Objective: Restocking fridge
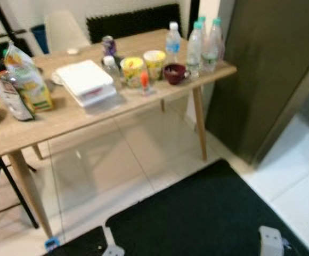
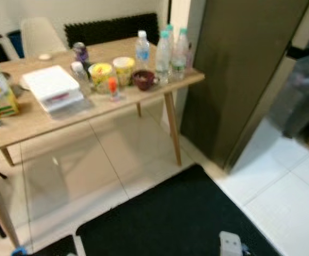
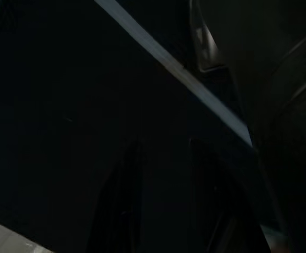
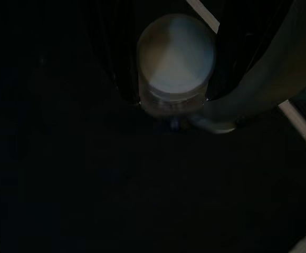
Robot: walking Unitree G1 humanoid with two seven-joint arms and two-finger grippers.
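Note:
The tall dark fridge [image 2: 240, 69] stands to the right of a wooden table [image 1: 64, 120], its door closed. On the table's right end stand four water bottles [image 1: 194, 50], two yellow cup-noodle tubs [image 1: 132, 70], a dark red bowl [image 1: 174, 73] and a small orange bottle [image 1: 144, 81]. In the dark right wrist view my right gripper [image 4: 174, 84] is shut on a clear bottle with a pale round cap [image 4: 177, 55], a black finger on each side. In the very dark left wrist view my left gripper [image 3: 166, 211] hangs with its fingers apart and nothing between them.
A white box stack [image 1: 85, 81], a snack bag and carton [image 1: 29, 80] and a purple can [image 1: 109, 45] fill the table's middle and left. A black mat [image 1: 208, 213] covers the floor before me. A white chair [image 1: 64, 29] stands behind the table. Pale tiles lead to the fridge.

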